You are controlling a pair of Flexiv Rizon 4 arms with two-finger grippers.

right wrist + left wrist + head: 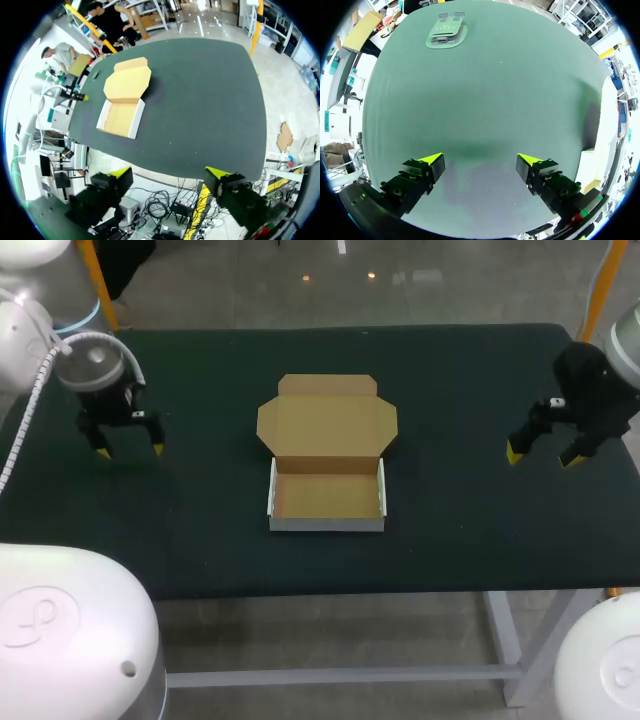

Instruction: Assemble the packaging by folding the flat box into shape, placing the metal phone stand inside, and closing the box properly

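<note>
left gripper (pixel 480 161) apart | right gripper (pixel 168 175) apart | 1 box (pixel 327 496), open | 1 phone stand (pixel 446 34)

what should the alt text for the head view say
An open cardboard box sits at the middle of a dark table, its lid laid back flat and its tray empty. The left gripper and the right gripper hang open at either side, well apart from the box, holding nothing.

Left gripper (pixel 480 159) over dark green desk (pixel 495 90), fingers wide apart, nothing between. Metal phone stand (pixel 446 32) well ahead, near desk's far edge.
</note>
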